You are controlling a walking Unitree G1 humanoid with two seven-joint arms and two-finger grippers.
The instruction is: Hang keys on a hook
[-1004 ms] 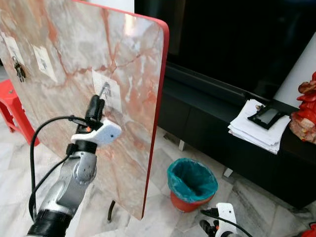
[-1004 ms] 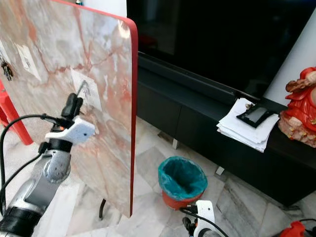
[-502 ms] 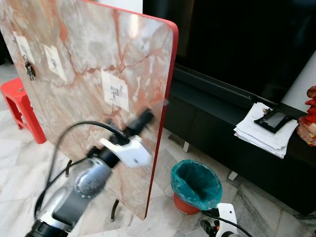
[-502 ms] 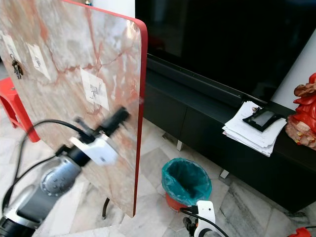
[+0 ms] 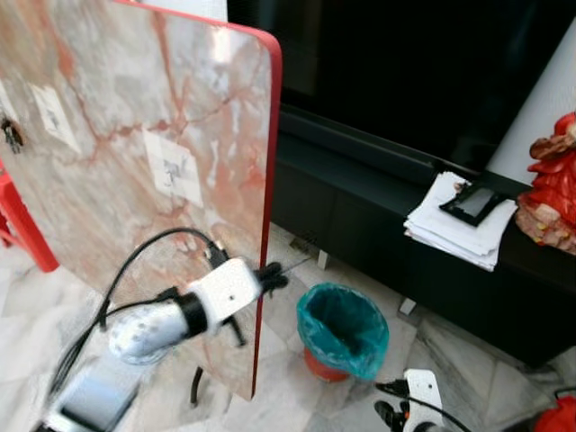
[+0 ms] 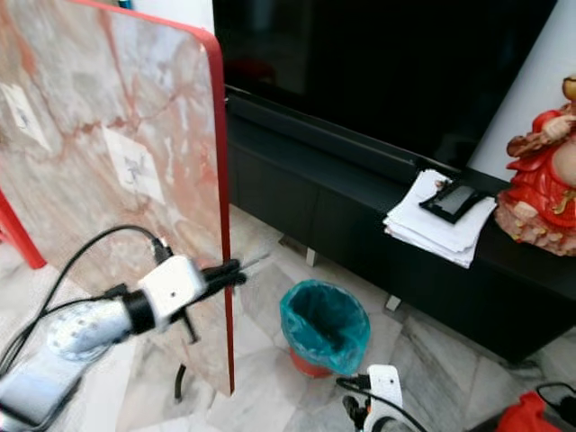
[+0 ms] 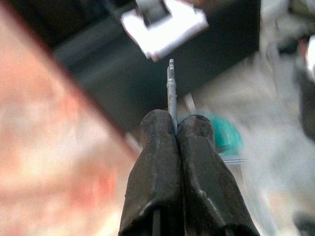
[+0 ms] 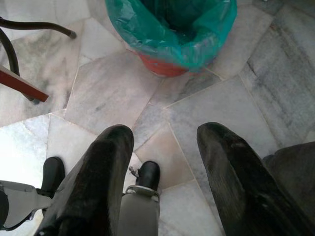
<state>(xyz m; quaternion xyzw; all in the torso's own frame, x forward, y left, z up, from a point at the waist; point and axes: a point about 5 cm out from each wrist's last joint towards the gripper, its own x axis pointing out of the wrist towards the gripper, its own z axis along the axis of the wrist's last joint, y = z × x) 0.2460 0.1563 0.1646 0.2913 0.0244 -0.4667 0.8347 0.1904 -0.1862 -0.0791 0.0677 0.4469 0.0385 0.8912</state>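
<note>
The marble board (image 5: 117, 90) with a red rim stands upright on my left. It carries white pads with small metal hooks; the nearest hook (image 5: 178, 168) is bare. A dark bunch of keys (image 5: 12, 133) hangs on a hook at the far left. My left gripper (image 5: 273, 277) is low, by the board's red edge, pointing away from the board toward the cabinet. It is shut on a thin grey key (image 7: 171, 86) whose tip sticks out past the fingertips. My right gripper (image 8: 165, 132) hangs open over the floor, holding nothing.
A red bin with a teal liner (image 5: 342, 328) stands on the marble floor just right of the board. Behind it runs a black TV cabinet (image 5: 378, 225) bearing a paper stack (image 5: 454, 223) and a red figurine (image 5: 549, 193). A red stool (image 5: 18, 225) is far left.
My left gripper has come off the nearest hook, swung down and to the right, and now points past the board's edge. The camera view has shifted too.
</note>
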